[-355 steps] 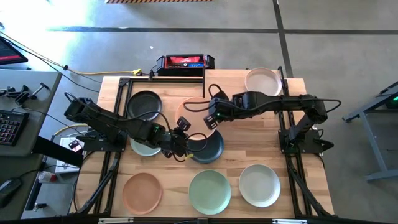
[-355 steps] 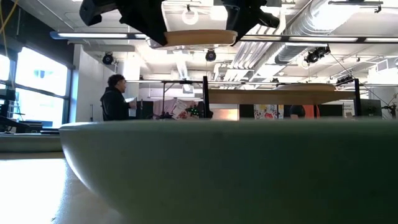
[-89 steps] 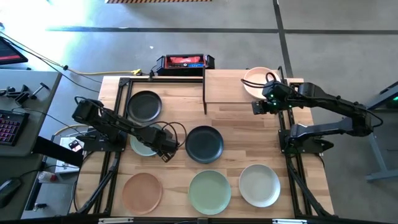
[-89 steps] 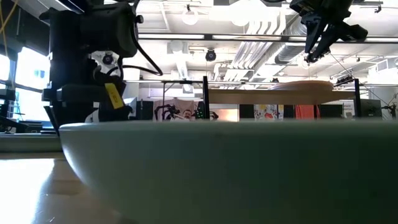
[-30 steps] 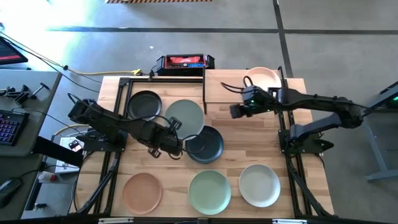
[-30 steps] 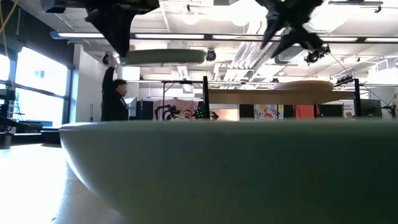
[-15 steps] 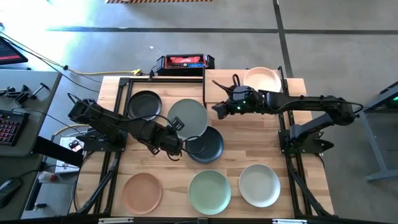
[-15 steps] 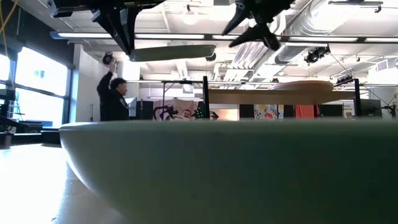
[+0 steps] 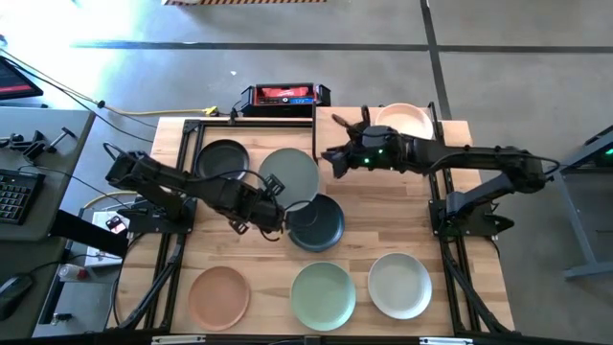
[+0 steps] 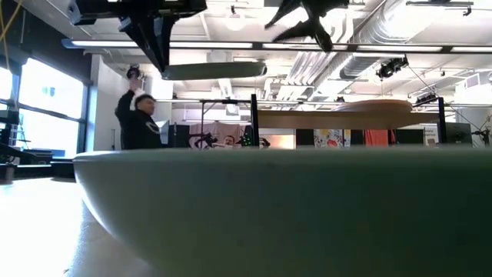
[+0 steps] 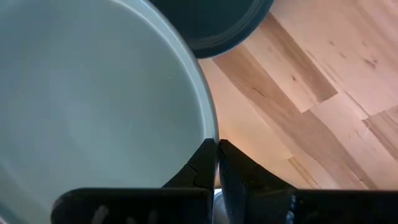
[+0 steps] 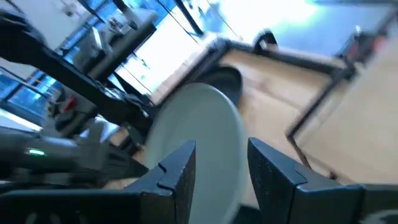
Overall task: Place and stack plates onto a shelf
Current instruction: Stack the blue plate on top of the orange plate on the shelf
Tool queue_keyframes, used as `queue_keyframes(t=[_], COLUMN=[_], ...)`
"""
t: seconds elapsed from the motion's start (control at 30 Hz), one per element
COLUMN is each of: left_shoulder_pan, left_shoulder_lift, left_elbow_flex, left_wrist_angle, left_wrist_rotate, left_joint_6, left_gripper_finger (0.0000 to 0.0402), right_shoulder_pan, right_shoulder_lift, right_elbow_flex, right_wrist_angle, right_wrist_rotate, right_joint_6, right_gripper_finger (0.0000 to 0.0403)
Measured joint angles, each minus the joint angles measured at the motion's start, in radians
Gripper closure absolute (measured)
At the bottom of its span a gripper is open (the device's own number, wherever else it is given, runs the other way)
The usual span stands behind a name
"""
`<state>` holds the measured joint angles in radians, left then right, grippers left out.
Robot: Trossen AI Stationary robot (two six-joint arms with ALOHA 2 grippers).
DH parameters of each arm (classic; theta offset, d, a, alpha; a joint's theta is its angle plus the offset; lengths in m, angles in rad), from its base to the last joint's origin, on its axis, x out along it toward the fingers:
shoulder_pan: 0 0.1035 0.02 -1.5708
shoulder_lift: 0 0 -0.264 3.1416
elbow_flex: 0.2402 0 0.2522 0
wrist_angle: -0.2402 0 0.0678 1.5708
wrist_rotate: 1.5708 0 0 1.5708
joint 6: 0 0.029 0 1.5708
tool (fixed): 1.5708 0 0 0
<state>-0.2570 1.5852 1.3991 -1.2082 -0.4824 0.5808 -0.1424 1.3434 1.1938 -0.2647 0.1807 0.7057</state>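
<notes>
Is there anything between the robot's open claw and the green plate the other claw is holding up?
No, nothing. In the high view, the open right gripper sits beside the pale green plate that the left gripper pinches; only a sliver of shelf shows below the gap.

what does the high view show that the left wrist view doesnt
Only the high view: the right gripper, open, reaching toward the far edge of the lifted pale green plate; the shelf with a peach plate on it; another black plate; and three plates along the near table edge. Only the left wrist view: the left gripper shut on that plate's rim, seen close. Both: the pale green plate, and the black plate on the table, part hidden by it.
</notes>
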Motion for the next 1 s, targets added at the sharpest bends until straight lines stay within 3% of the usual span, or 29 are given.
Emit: queue_keyframes(t=[0.3,0.6,1.0], left_shoulder_pan=[0.028,0.029,0.029], left_shoulder_lift=[0.000,0.000,0.000], left_elbow_flex=[0.000,-0.001,-0.002], left_wrist_angle=[0.002,0.014,0.043], left_wrist_rotate=[0.001,0.001,-0.029], left_joint_6=[0.000,0.006,-0.026], left_gripper_finger=[0.0401,0.0401,0.0401], right_shoulder_pan=[-0.025,-0.027,-0.008], right_shoulder_lift=[0.016,0.149,0.231], right_elbow_flex=[0.153,0.209,0.214], right_wrist_angle=[-0.213,-0.347,-0.350], right_wrist_rotate=[0.056,0.045,-0.080], right_joint_6=[-0.059,0.002,0.037], right_gripper_finger=[0.0275,0.0275,0.0275])
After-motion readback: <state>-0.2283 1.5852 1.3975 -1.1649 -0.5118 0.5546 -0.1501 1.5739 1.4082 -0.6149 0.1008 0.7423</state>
